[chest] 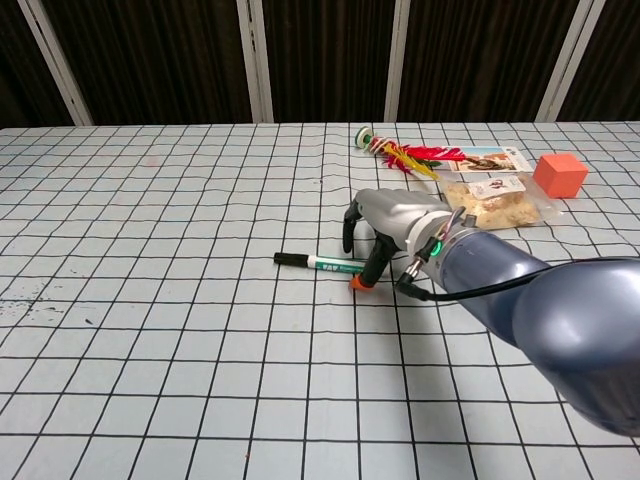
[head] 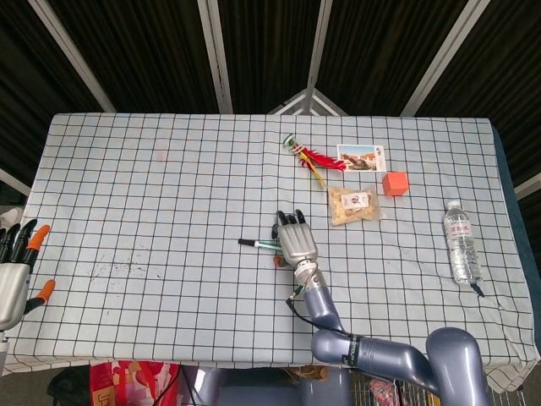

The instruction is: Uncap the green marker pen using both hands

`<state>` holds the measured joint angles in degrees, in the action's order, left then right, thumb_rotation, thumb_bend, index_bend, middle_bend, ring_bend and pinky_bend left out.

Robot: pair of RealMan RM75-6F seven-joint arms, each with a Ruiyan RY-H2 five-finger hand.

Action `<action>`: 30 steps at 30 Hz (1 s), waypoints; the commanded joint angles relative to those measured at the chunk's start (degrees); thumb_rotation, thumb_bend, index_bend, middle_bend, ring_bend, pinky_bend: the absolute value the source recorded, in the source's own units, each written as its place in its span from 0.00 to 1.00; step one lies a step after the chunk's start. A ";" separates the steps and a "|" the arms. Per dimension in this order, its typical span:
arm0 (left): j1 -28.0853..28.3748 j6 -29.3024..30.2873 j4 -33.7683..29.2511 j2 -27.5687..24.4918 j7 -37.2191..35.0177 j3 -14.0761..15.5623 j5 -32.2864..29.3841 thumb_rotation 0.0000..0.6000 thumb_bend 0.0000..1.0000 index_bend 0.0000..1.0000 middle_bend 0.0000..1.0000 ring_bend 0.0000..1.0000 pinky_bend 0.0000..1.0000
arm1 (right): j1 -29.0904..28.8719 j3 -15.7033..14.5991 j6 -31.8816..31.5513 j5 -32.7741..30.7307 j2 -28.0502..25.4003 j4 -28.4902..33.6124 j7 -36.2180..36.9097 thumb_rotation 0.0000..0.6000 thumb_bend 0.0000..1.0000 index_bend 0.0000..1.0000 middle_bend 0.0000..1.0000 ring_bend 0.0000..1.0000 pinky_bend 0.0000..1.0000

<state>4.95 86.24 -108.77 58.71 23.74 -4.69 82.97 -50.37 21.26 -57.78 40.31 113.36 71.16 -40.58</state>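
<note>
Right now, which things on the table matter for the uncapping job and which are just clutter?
Job:
green marker pen
right hand, arched over the marker's right end
left hand, at the table's left edge, holding nothing

Clutter:
orange cube
snack bag
water bottle
picture card
feathered shuttlecock

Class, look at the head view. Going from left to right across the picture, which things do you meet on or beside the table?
Left hand → green marker pen → right hand → snack bag → orange cube → water bottle.
</note>
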 commanded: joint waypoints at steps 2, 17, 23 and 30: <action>0.09 -0.05 0.32 0.18 -0.02 0.04 -0.15 1.00 0.38 0.10 0.01 0.00 0.01 | -0.25 -0.09 0.07 0.24 0.56 -0.73 1.05 1.00 0.24 0.48 0.13 0.17 0.04; -0.16 0.63 0.96 0.06 -0.09 0.37 -0.37 1.00 0.38 0.12 0.01 0.00 0.01 | -1.19 0.13 0.02 1.14 0.53 -1.63 2.75 1.00 0.30 0.53 0.14 0.18 0.04; -0.02 0.74 0.77 0.36 1.01 0.61 0.10 1.00 0.38 0.12 0.01 0.00 0.01 | -1.47 0.23 0.06 0.09 -0.17 -1.52 2.00 1.00 0.32 0.53 0.14 0.18 0.04; 0.19 0.78 0.07 0.71 2.54 0.69 0.20 1.00 0.38 0.12 0.01 0.00 0.01 | -1.28 -0.14 0.44 -0.44 -0.69 -1.48 2.51 1.00 0.32 0.53 0.14 0.18 0.04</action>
<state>5.11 86.99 -108.60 59.37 26.12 -4.04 83.13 -51.68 21.13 -57.37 39.90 112.69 69.67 -38.10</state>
